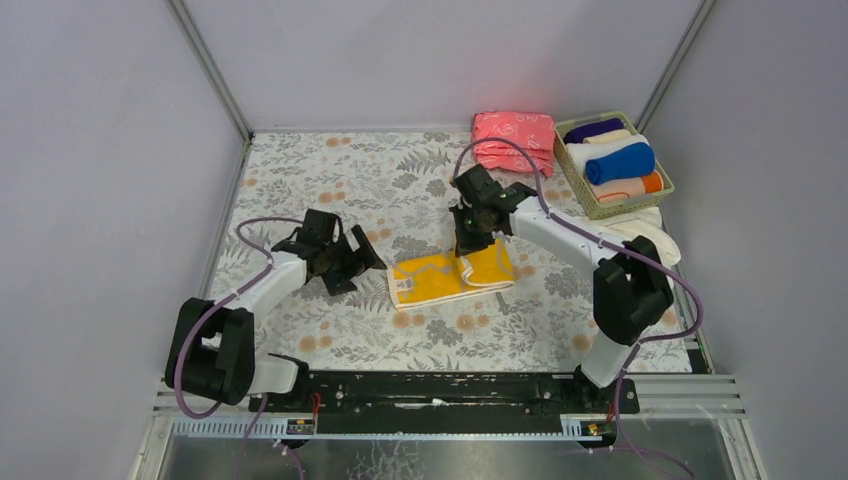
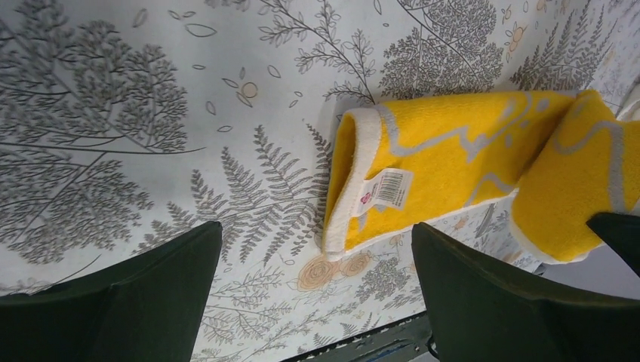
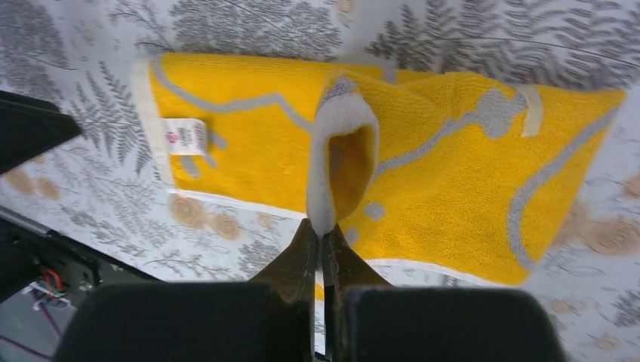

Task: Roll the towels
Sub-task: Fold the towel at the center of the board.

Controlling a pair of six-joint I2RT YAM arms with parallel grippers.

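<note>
A yellow towel [image 1: 440,278] with grey print and a white border lies folded lengthways mid-table, its label end toward the left arm. My right gripper [image 1: 468,245] is shut on the towel's white edge [image 3: 332,151] at its right end, and that end is lifted and folded back over the rest. My left gripper [image 1: 352,263] hovers just left of the towel, open, with only tablecloth between its fingers [image 2: 151,294]. In the left wrist view the towel's label end [image 2: 445,162] lies ahead of the jaws, apart from them. Rolled towels, blue [image 1: 620,163], orange [image 1: 642,185] and cream [image 1: 600,150], sit in a basket.
The green basket [image 1: 600,213] stands at the back right. A folded pink stack [image 1: 513,140] lies to its left. A white cloth [image 1: 650,235] lies in front of the basket, next to the right arm. A flowered cloth [image 1: 330,170] covers the table, with grey walls around.
</note>
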